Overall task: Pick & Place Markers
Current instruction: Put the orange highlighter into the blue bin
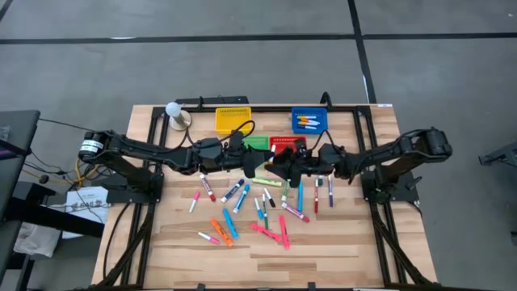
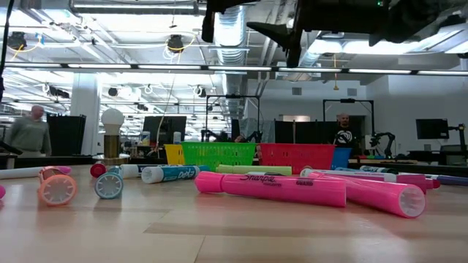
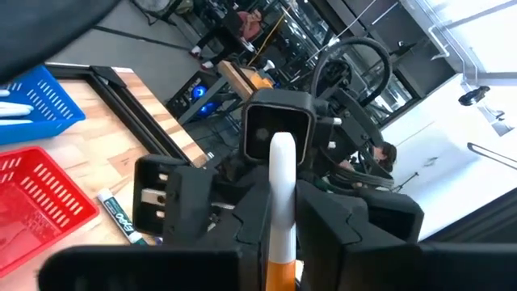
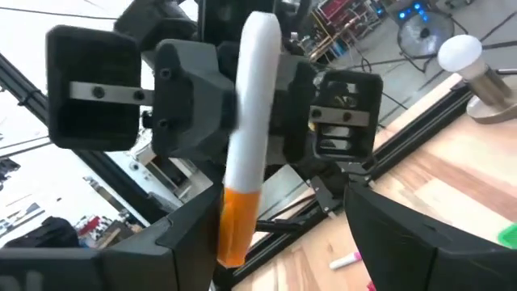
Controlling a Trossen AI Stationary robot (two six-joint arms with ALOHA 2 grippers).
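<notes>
Both arms meet nose to nose above the table's middle, near the red basket (image 1: pixel 287 145). My left gripper (image 3: pixel 281 222) is shut on a white marker with an orange cap (image 3: pixel 281 174), lifted off the table. My right gripper (image 4: pixel 275 234) is open, its fingers standing wide on either side of that marker's orange end (image 4: pixel 233 226) without touching it. In the high view the held marker shows between the grippers. Many other markers (image 1: pixel 258 206) in pink, blue, green, red and orange lie flat on the wood between the arms and the near edge. My left gripper pinches the marker's white barrel (image 4: pixel 246 121) between its two fingers, just above the orange cap (image 3: pixel 280 275). The fingers lie across the marker. It is lifted clear of the table, its orange end lower in both wrist views and its white end free.
Four mesh baskets stand toward the far edge: yellow (image 1: pixel 233 121), green (image 1: pixel 257 143), red, and blue (image 1: pixel 309 121) with a few markers inside. A white ball on a stand (image 1: pixel 176 113) is at the far left. Bare wood lies along the near edge (image 1: pixel 258 267). People show beyond the table.
</notes>
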